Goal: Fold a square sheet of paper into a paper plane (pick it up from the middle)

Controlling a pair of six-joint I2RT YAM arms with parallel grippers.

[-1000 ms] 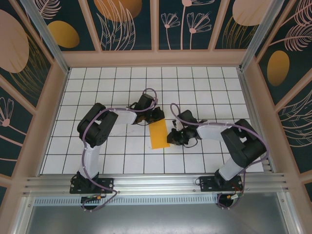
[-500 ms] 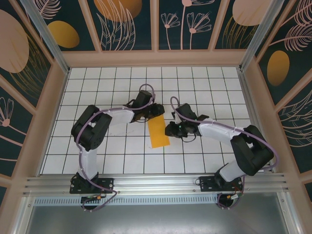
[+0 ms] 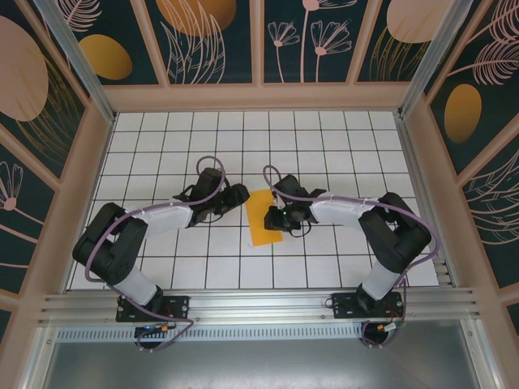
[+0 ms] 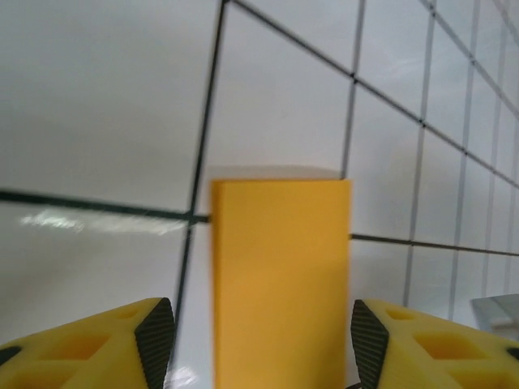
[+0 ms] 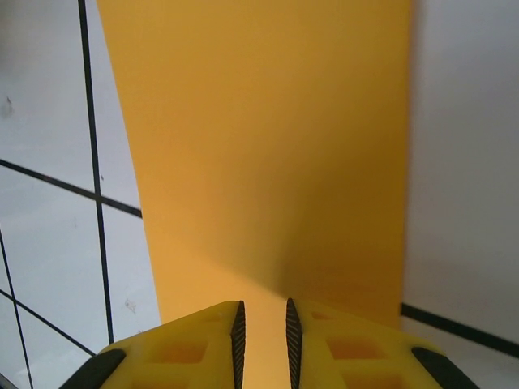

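The square sheet of paper (image 3: 263, 217) lies on the tiled table, folded into a narrow orange-yellow strip. No paper plane shape shows. My left gripper (image 3: 242, 194) stands open just left of the strip's far end. In the left wrist view the strip (image 4: 281, 275) runs away from the wide gap of the left gripper (image 4: 259, 344), touching neither pad. My right gripper (image 3: 272, 217) sits at the strip's right edge, near its middle. In the right wrist view the right gripper (image 5: 263, 344) stands over the paper (image 5: 268, 146), its jaws only a narrow slit apart with flat paper showing through.
The white grid table (image 3: 340, 146) is fenced by a wooden frame (image 3: 259, 97) and patterned wall panels. Both arms' bases stand on the metal rail (image 3: 259, 306) along the near edge. Cables loop over each forearm.
My left gripper opened, let go of the paper's far end and drew back to the left as its arm swung left. My right gripper shifted left onto the strip's right edge.
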